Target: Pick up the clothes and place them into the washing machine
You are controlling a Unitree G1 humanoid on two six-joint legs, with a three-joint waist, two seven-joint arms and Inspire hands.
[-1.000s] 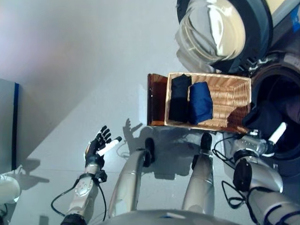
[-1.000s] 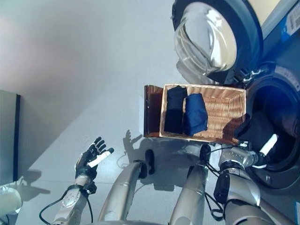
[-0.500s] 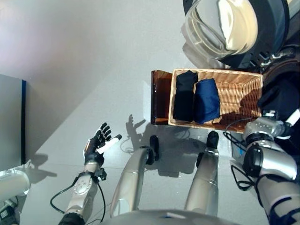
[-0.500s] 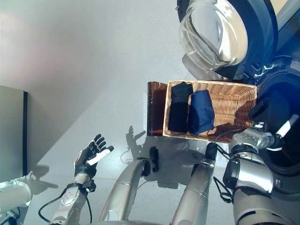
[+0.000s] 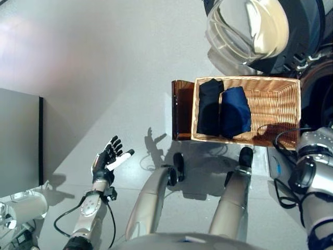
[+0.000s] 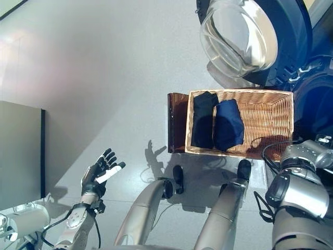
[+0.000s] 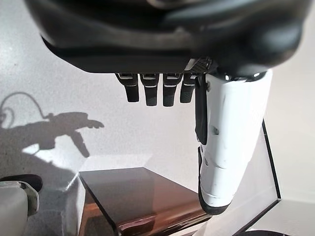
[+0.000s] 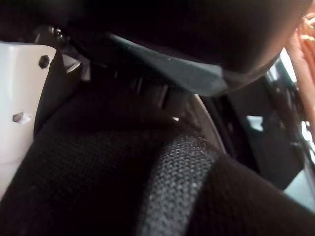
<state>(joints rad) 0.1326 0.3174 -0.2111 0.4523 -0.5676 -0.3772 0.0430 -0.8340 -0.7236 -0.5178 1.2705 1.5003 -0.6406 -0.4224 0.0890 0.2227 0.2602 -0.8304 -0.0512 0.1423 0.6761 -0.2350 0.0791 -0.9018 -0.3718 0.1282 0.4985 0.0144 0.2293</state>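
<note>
My right hand (image 8: 29,113) is buried in dark cloth (image 8: 147,182) at the washer (image 6: 312,104), frame right; can't tell its fingers. Two folded garments (image 5: 223,112) remain in the basket (image 5: 276,86). My left hand (image 5: 106,161) is idle lower left, fingers spread, empty.

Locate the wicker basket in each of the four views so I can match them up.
Left eye view: wicker basket at upper right, holding a black garment and a navy garment.
Right eye view: the same basket, upper right, below the washing machine door.
Left wrist view: not in it.
Right wrist view: only a sliver of orange weave at one edge, probably the basket.
Shared landmark: the brown panel beside the basket.
</note>
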